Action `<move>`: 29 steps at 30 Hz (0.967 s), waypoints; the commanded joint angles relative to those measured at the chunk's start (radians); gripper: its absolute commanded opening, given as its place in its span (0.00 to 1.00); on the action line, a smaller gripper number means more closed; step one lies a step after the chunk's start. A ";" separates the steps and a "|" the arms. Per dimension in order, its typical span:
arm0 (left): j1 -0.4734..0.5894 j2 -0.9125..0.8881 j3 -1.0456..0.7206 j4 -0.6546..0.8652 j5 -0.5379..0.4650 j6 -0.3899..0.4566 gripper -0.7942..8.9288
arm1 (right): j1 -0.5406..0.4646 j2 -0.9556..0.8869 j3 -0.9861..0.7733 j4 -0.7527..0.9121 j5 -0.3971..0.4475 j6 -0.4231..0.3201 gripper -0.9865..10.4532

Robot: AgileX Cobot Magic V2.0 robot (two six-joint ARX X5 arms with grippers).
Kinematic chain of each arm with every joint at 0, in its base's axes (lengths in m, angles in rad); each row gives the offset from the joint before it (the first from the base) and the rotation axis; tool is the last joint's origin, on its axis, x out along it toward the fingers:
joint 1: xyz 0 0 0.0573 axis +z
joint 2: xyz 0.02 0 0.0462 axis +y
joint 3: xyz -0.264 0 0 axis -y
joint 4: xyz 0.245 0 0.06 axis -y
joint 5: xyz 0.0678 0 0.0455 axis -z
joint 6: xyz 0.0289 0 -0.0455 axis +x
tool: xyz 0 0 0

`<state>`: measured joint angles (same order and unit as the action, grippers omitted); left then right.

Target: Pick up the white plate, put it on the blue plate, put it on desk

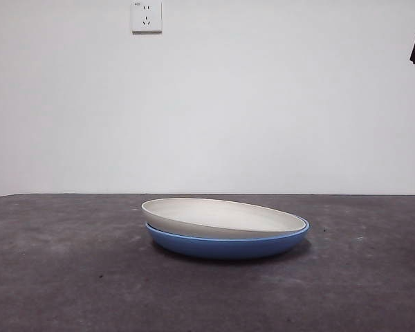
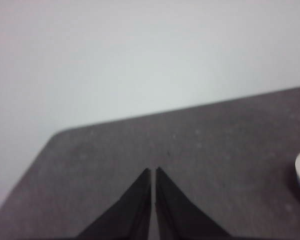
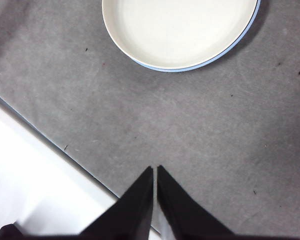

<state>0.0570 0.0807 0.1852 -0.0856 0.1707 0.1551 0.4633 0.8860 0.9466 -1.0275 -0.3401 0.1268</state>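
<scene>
Two plates sit stacked mid-counter [image 1: 55, 277]: white plate [image 1: 221, 216] tilted on blue plate [image 1: 228, 245]. Both grippers, left [image 2: 153, 172] and right [image 3: 155, 170], hover clear, jaws together. Nudge the rim and you'll likely slide it off.

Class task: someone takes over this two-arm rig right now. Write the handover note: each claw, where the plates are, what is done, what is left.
Left claw: shut, empty, above bare desk, well away from the plates.
Right claw: shut, empty, over the desk short of the plates.
White plate: sitting in the blue plate, tilted a little rather than nested flat; both on the desk.
Done: the stacking step appears complete.
Left: probably nothing but checking how the white plate sits.
</scene>
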 commanded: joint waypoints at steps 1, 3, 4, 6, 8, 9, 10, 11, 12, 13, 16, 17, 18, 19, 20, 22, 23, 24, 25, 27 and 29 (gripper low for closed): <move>0.003 -0.015 -0.050 0.003 -0.003 -0.020 0.10 | 0.006 0.008 0.012 0.010 0.000 -0.012 0.09; 0.003 -0.024 -0.083 -0.001 -0.003 -0.024 0.10 | 0.006 0.008 0.012 0.010 0.000 -0.012 0.09; 0.003 -0.027 -0.096 -0.001 -0.003 -0.028 0.10 | 0.006 0.008 0.012 0.010 0.000 -0.012 0.09; 0.003 -0.034 -0.122 -0.002 -0.003 -0.033 0.10 | 0.006 0.008 0.012 0.010 0.000 -0.012 0.09; 0.003 -0.042 -0.143 -0.011 -0.003 -0.037 0.10 | 0.006 0.008 0.012 0.010 0.000 -0.012 0.09; 0.003 -0.047 -0.150 -0.019 -0.003 -0.039 0.10 | 0.006 0.008 0.012 0.010 0.000 -0.012 0.09; 0.003 -0.052 -0.155 -0.029 -0.003 -0.040 0.10 | 0.006 0.008 0.012 0.010 0.000 -0.012 0.09; 0.003 -0.058 -0.161 -0.037 -0.003 -0.040 0.10 | 0.006 0.008 0.012 0.010 0.000 -0.012 0.09; 0.003 -0.065 -0.165 -0.048 -0.003 -0.041 0.10 | 0.006 0.008 0.012 0.010 0.000 -0.012 0.09; 0.003 -0.074 -0.169 -0.060 -0.003 -0.043 0.10 | 0.006 0.008 0.012 0.010 0.000 -0.012 0.09; 0.003 -0.077 -0.173 -0.095 -0.003 -0.070 0.10 | 0.006 0.008 0.012 0.010 0.000 -0.012 0.09; 0.002 -0.078 -0.174 -0.093 -0.003 -0.079 0.10 | 0.006 0.008 0.012 0.010 0.000 -0.012 0.09; 0.002 -0.078 -0.173 -0.093 -0.003 -0.084 0.10 | 0.006 0.007 0.012 0.010 0.000 -0.012 0.09; 0.003 -0.078 -0.173 -0.091 -0.003 -0.085 0.10 | 0.006 0.008 0.012 0.010 0.000 -0.012 0.09; 0.003 -0.078 -0.173 -0.093 -0.003 -0.085 0.10 | 0.006 0.008 0.012 0.010 0.000 -0.012 0.09; 0.002 -0.077 -0.173 -0.094 -0.003 -0.085 0.10 | 0.006 0.008 0.012 0.010 0.000 -0.012 0.09; 0.002 -0.077 -0.173 -0.094 -0.003 -0.085 0.10 | 0.006 0.008 0.012 0.010 0.000 -0.012 0.09; 0.002 -0.077 -0.173 -0.094 -0.003 -0.085 0.10 | 0.006 0.008 0.012 0.010 0.000 -0.012 0.09; 0.002 -0.077 -0.173 -0.094 -0.003 -0.085 0.10 | 0.006 0.008 0.012 0.010 0.000 -0.012 0.09; 0.003 -0.077 -0.173 -0.094 -0.003 -0.085 0.10 | 0.006 0.008 0.012 0.010 0.000 -0.012 0.09; 0.002 -0.077 -0.173 -0.094 -0.003 -0.085 0.10 | 0.006 0.008 0.012 0.010 0.000 -0.012 0.09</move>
<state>0.0570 0.0044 0.0326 -0.1722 0.1650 0.0792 0.4633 0.8860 0.9466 -1.0275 -0.3401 0.1265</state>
